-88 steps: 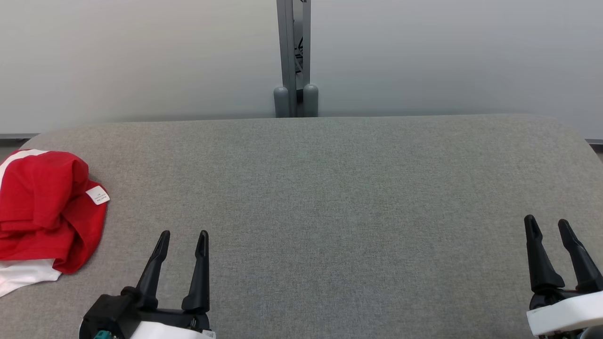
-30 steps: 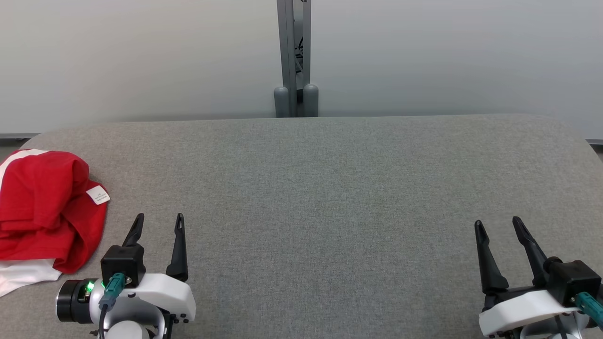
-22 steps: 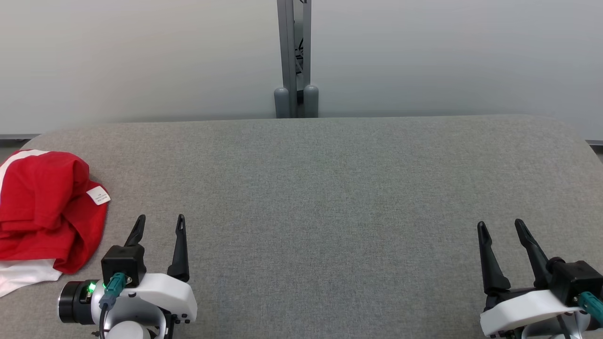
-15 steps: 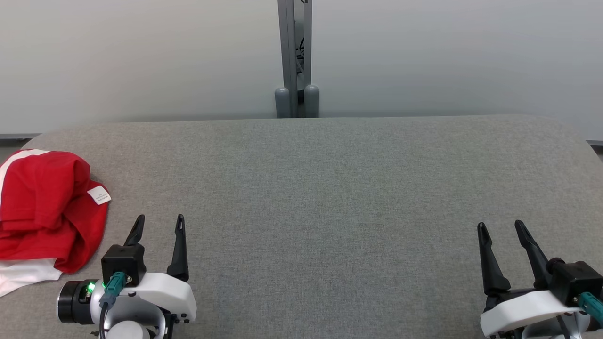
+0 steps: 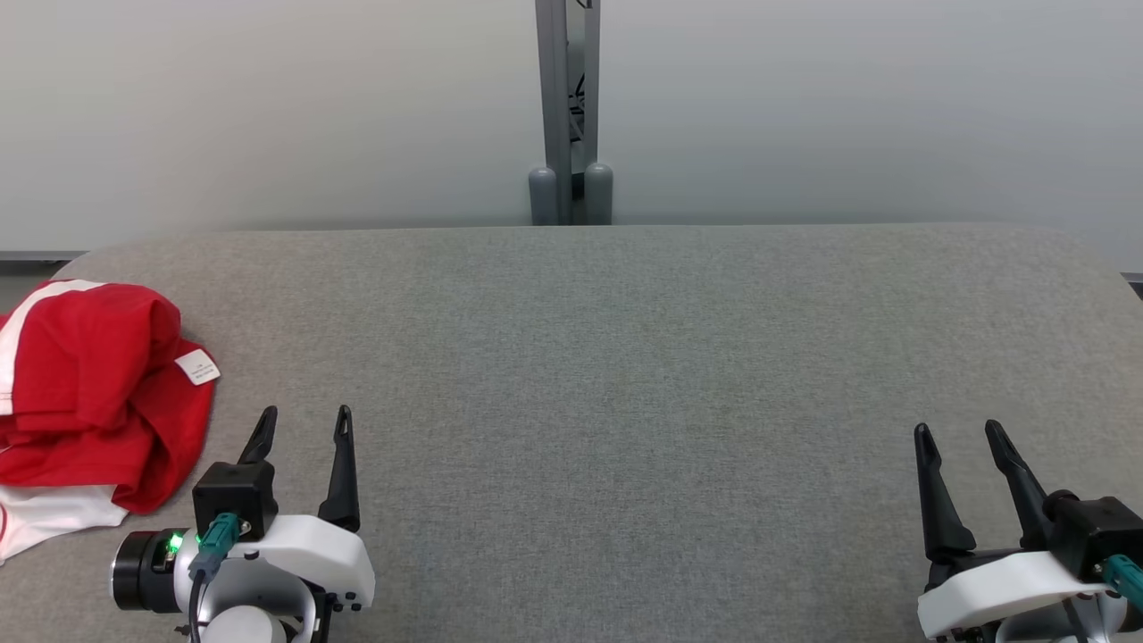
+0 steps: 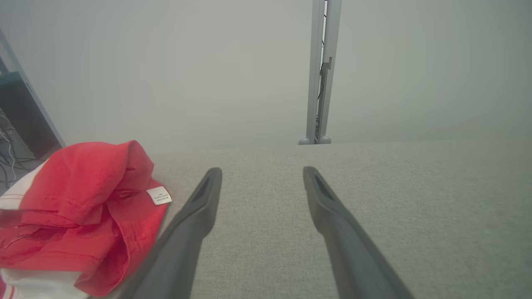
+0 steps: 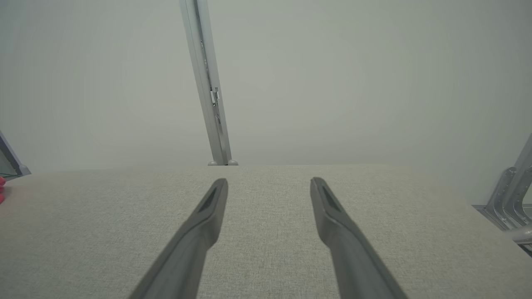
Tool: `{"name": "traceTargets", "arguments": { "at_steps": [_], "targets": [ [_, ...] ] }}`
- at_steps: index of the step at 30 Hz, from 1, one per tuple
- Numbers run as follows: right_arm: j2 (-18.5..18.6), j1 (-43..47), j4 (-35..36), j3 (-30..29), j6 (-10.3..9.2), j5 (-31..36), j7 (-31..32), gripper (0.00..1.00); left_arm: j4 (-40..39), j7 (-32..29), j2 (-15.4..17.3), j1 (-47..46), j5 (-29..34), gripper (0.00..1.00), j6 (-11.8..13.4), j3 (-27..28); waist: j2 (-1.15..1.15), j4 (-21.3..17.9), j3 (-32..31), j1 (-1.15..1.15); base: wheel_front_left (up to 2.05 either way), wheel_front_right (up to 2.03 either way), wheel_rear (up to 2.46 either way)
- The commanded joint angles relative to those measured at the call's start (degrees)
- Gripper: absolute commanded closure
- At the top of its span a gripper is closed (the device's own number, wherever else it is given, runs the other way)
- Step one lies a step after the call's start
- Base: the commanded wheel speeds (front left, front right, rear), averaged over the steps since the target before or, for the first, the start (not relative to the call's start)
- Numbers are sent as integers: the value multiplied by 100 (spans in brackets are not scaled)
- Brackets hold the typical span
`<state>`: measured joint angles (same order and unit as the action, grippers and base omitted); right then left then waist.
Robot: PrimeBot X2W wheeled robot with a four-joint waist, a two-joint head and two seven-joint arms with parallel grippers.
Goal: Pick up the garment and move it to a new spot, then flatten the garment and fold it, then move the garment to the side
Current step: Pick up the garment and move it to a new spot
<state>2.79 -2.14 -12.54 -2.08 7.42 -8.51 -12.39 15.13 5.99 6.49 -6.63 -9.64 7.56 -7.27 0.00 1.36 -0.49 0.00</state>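
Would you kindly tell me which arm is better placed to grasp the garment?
Left. The left gripper, open, is right beside the garment; the right gripper is far across the table.

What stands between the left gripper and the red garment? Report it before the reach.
Nothing visible does. The open left gripper hovers just right of the crumpled red garment, apart from it, with only bare grey table cover between them. The garment's white label lies on the side nearest the gripper.
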Motion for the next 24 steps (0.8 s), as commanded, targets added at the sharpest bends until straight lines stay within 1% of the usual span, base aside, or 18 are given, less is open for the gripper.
{"name": "traceTargets", "arguments": {
  "at_steps": [1,5,8,9,18,24],
  "targets": [
    [25,-49,-12,-24,13,57,11,0,6,-30,25,-125,-1,0,16,-9,0,44,0,0,0,0,0],
    [24,-68,7,92,13,110,60,0,24,-46,3,-146,-49,0,46,-17,0,243,7,0,0,0,0],
    [25,-105,22,201,13,129,85,0,18,-26,-2,-190,-80,0,63,-19,0,477,31,0,0,0,0],
    [25,-105,22,201,13,129,85,0,18,-26,-2,-190,-80,0,63,-19,0,477,31,0,0,0,0],
    [26,-134,142,392,13,115,107,0,-20,36,27,-177,-165,0,121,16,0,1467,116,0,0,0,0],
    [27,-197,192,538,12,75,133,0,-16,92,17,-87,-232,0,211,65,0,2050,123,0,0,0,0]
  ]
}}
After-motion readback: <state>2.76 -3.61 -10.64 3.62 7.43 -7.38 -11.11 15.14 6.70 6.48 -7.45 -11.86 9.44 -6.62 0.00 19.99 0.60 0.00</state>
